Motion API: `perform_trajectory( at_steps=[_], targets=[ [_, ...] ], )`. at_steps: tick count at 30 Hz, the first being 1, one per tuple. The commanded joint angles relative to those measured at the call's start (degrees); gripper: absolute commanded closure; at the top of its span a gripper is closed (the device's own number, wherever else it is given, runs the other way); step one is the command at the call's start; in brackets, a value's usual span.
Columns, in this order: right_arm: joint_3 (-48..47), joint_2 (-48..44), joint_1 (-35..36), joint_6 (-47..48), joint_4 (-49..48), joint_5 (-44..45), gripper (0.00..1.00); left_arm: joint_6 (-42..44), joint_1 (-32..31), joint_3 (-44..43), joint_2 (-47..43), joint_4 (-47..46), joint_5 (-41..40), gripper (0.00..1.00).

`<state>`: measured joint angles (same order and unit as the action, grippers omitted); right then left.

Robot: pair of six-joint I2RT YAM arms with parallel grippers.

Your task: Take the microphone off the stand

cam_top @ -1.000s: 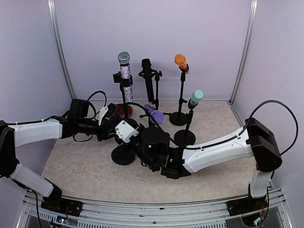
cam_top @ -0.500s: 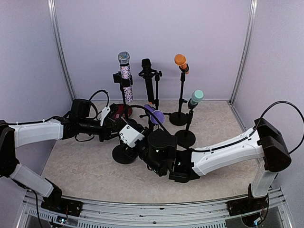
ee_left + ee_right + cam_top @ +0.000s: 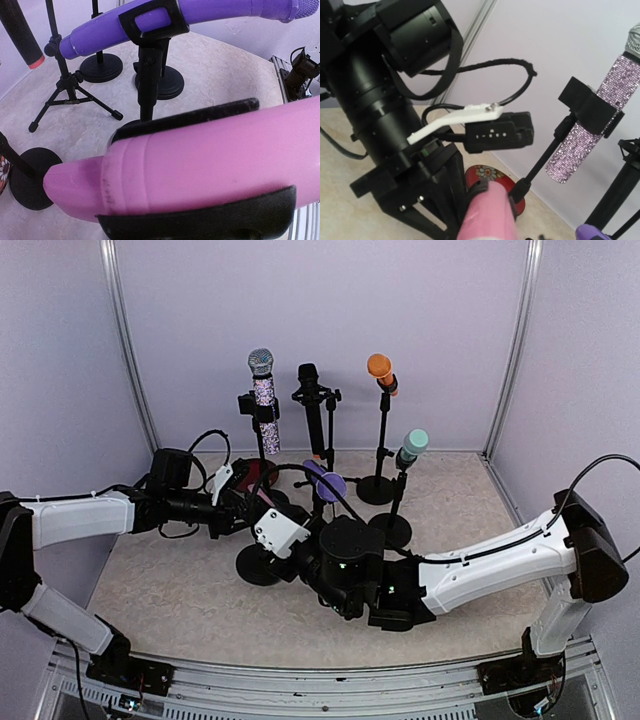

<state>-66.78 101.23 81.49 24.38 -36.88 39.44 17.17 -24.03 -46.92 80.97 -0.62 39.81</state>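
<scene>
A pink microphone [image 3: 200, 160] lies across the left wrist view, clamped between my left gripper's black fingers [image 3: 190, 120] above and below it. In the top view a bit of it [image 3: 264, 497] shows between my left gripper [image 3: 248, 505] and my right gripper [image 3: 272, 516], above a black round stand base [image 3: 258, 566]. In the right wrist view the microphone [image 3: 487, 217] runs up from the bottom edge where my own jaws sit. It hides my fingers there. Its far end sits in black fingers of the left arm [image 3: 385, 125].
A purple microphone [image 3: 325, 480] sits on its stand just behind. A glittery one [image 3: 264, 390], a black one [image 3: 312, 400], an orange one [image 3: 379, 368] and a teal one [image 3: 411, 445] stand further back. A red flowered base [image 3: 492, 177] is near the left gripper. Walls close three sides.
My right arm has drawn back toward the near right. A bit of the pink microphone now shows between the two grippers. The left arm has barely moved.
</scene>
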Motion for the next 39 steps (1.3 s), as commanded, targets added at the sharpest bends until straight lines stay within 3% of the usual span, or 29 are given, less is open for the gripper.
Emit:
perform_trajectory(
  at_steps=[1,15,18,21,22,26,31,34,39],
  targets=[
    [-1.3,-8.9,6.1,0.6,-10.4,-0.8,1.00,-1.1,5.0,1.7,1.4,0.3,-19.1,1.00],
    [0.9,-12.7,8.3,0.0,-8.8,0.7,1.00,-0.9,4.3,1.8,1.1,0.6,-16.7,0.98],
    [0.7,-12.5,8.3,-0.5,-8.4,1.2,1.00,-0.4,4.3,1.5,-0.3,3.3,-12.6,0.63],
    [-2.0,-10.9,7.9,-1.9,-3.9,2.0,1.00,1.1,4.4,0.8,-3.0,8.3,-10.1,0.07],
    [-3.4,-10.2,7.4,-3.8,-0.9,1.9,1.00,2.6,4.7,0.2,-4.2,10.7,-9.8,0.02],
    [-9.4,-8.4,3.6,-16.4,14.7,-4.4,1.00,9.5,10.6,-2.5,-10.9,21.4,-6.6,0.01],
    [-16.5,-4.6,-1.8,-27.6,26.5,-18.1,1.00,26.6,22.1,-7.7,-17.5,42.1,-0.9,0.01],
    [-21.6,-0.1,-4.3,-32.8,31.2,-27.6,1.00,42.5,23.7,-10.8,-19.8,60.4,-1.0,0.02],
    [-30.1,8.5,-6.5,-36.7,34.9,-39.9,1.00,47.7,23.4,-13.3,-24.4,66.8,1.6,0.02]
  ],
)
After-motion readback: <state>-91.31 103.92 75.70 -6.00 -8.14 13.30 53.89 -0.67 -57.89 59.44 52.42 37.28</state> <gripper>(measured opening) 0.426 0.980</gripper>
